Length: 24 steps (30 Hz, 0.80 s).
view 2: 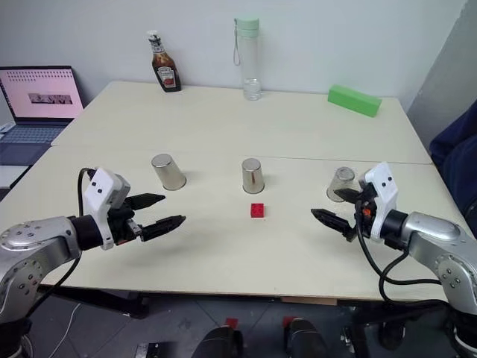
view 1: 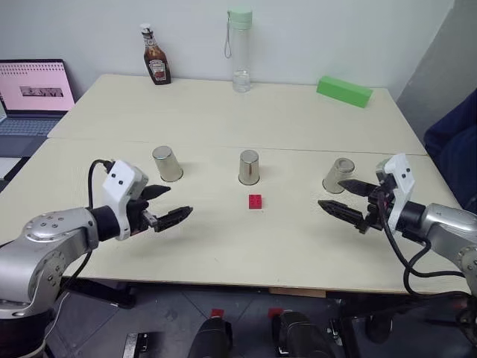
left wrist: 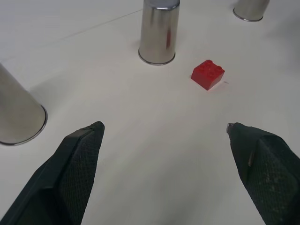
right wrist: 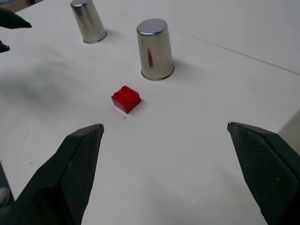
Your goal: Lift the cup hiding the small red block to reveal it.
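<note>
The tiny red studded block (view 1: 256, 201) sits uncovered just before the middle of three upturned dull-silver metal cups (view 1: 249, 167), so the left gripper (view 1: 165, 206) and right gripper (view 1: 345, 200) hover spread wide and empty.

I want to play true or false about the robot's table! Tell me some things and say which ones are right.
1. The small red block lies uncovered on the table. True.
2. Three metal cups stand upside down in a row. True.
3. The left tool is squeezing a cup. False: it is open and holds nothing.
4. The red block sits in front of the middle cup. True.
5. The ketchup bottle has fallen over. False: it stands upright at the table's far edge.
6. The right tool is shut. False: it is open.
</note>
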### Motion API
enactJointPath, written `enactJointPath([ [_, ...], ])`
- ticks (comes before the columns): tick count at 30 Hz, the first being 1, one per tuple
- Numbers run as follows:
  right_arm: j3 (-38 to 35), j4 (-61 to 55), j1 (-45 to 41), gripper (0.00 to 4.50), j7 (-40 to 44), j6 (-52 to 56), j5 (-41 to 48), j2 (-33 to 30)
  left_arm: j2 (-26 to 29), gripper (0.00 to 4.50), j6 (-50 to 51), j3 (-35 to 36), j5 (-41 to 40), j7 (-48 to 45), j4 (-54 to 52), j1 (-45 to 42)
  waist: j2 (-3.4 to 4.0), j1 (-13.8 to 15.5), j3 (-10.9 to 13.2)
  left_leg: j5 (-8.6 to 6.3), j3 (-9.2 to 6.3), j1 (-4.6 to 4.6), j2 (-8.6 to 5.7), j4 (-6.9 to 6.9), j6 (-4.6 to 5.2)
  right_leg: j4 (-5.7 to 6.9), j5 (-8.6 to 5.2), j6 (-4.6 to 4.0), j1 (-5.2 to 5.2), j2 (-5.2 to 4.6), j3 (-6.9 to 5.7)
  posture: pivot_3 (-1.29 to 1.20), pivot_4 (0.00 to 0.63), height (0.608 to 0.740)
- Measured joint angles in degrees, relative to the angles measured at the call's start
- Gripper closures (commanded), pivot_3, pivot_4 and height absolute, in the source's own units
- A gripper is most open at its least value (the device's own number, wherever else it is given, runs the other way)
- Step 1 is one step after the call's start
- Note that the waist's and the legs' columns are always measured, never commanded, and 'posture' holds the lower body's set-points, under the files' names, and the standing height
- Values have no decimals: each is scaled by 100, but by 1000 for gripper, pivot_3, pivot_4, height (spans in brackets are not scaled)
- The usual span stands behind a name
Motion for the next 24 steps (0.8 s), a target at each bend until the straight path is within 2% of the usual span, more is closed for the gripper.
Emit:
enactJointPath([
  [24,-1,48,-2,0,83,-43,-27,8,158,68,-104,7,32,-128,7,80,0,0,0,0,2,0,0,0,0,0,-5,-9,0,0,1,0,150,740],
])
